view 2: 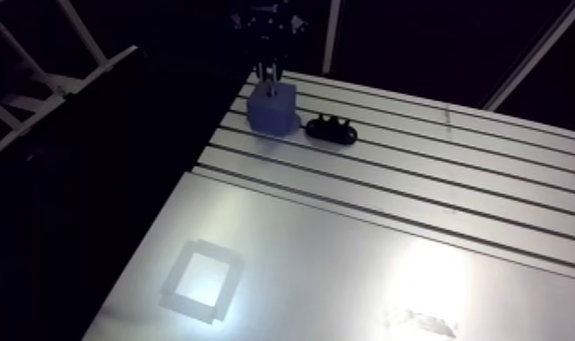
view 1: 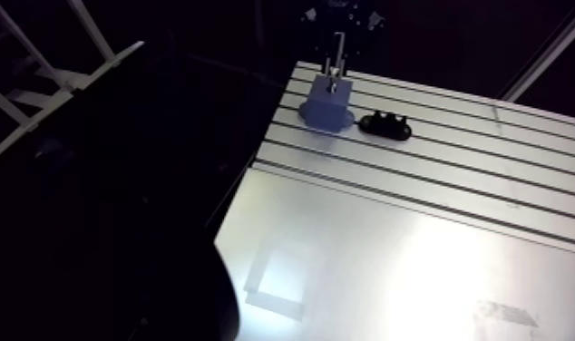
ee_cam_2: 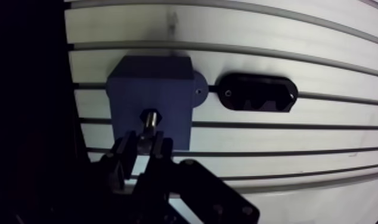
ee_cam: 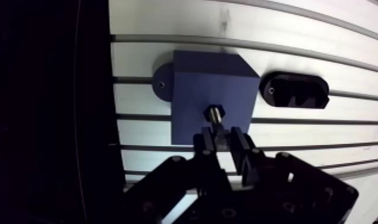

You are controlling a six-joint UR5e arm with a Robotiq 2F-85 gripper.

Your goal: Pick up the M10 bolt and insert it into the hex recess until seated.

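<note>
**Item 1, my claw (ee_cam: 223, 138).** It comes down onto the blue block. The fingers are drawn narrow and clamped on the shank of the bolt, one on each side. In the arm view it sits small at the upper centre of the frame.

**Item 2, M10 bolt (ee_cam: 214, 114).** Dark hex head and pale metal shank. It stands upright, with the head down at the hex recess (ee_cam_2: 151, 113) and the shank rising between my fingers. I cannot tell how deep the head sits.

**Item 3, blue block (ee_cam: 197, 80).** It is boxy. A rounded foot tab with a screw hole lies flat on the table. The recess is in its top face, directly under my fingertips. In the arm view it is at the upper centre, near the table's dark edge.

**Item 4, black holder (ee_cam: 294, 91).** Oblong and low, with notches. It lies just beside the block on the side away from the table edge and does not touch it.

**Item 5, slotted table (view 1: 418, 236).** Grooves run under the block and the holder. In the arm view the lower half is a smooth plate with a pale rectangular mark (view 2: 200, 279) at the lower left.
</note>
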